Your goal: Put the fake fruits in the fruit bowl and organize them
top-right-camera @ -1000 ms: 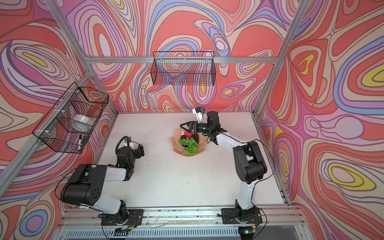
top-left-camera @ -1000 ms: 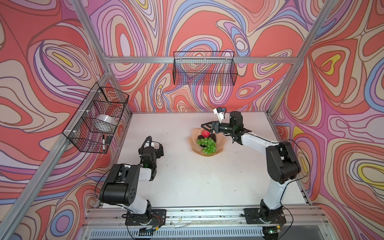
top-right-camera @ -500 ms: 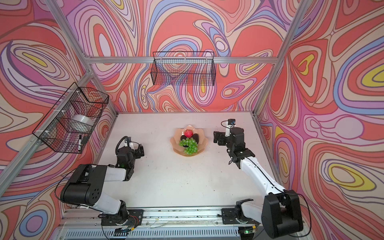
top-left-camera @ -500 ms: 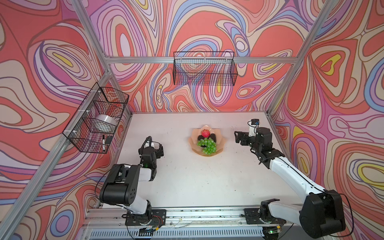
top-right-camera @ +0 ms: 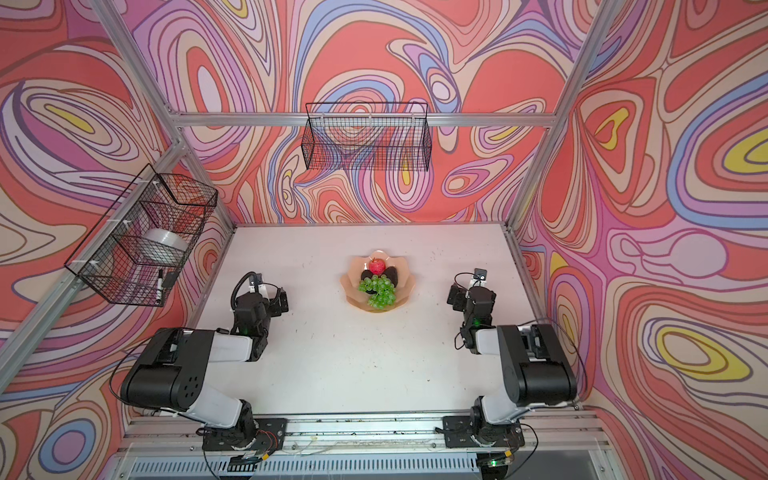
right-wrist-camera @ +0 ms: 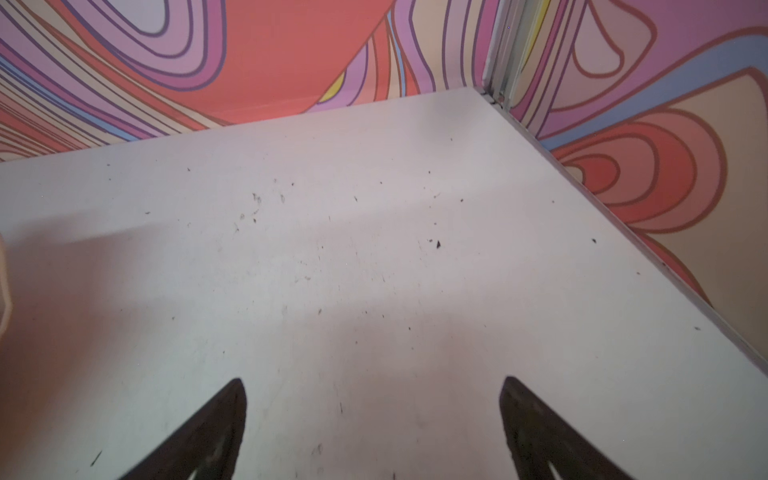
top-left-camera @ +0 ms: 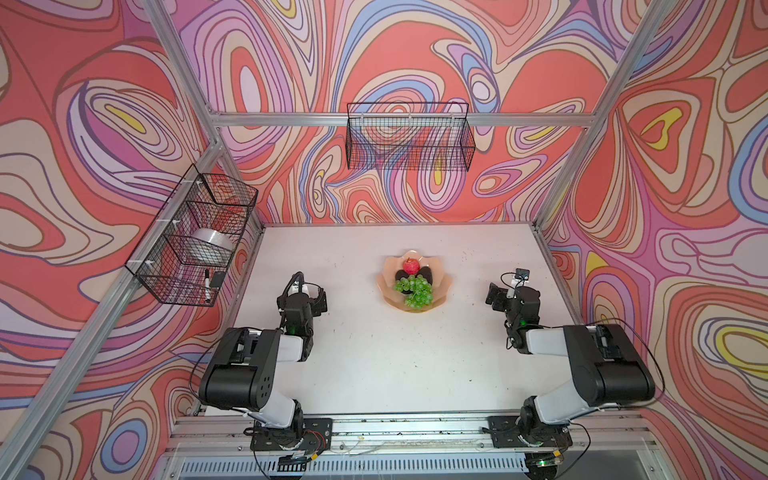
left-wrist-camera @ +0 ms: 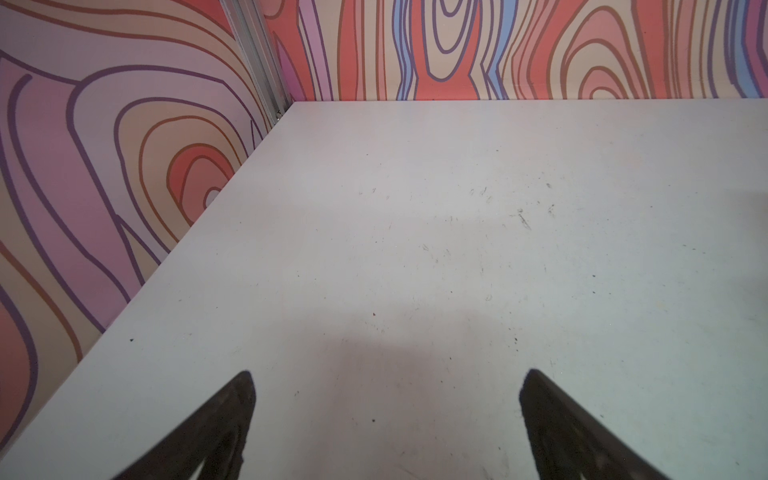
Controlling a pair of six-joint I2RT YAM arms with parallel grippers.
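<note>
The peach fruit bowl [top-left-camera: 444,286] [top-right-camera: 406,286] sits mid-table in both top views. In it lie the fake fruits: a red apple [top-left-camera: 411,266] [top-right-camera: 377,266] at the back, two dark avocados [top-left-camera: 425,274] [top-left-camera: 400,275] in the middle and green grapes [top-left-camera: 416,291] [top-right-camera: 380,291] at the front. My left gripper [top-left-camera: 319,298] [left-wrist-camera: 388,374] rests low, left of the bowl, open and empty. My right gripper [top-left-camera: 495,296] [right-wrist-camera: 374,380] is right of the bowl, open and empty over bare table.
A black wire basket [top-left-camera: 409,137] hangs on the back wall. Another wire basket [top-left-camera: 195,241] on the left wall holds a tape roll [top-left-camera: 212,246] and a marker [top-left-camera: 206,283]. Patterned walls and aluminium posts close in the white table [top-left-camera: 374,357].
My right arm has drawn back from over the bowl to the right side of the table and folded low. The left arm and the fruits have not moved.
</note>
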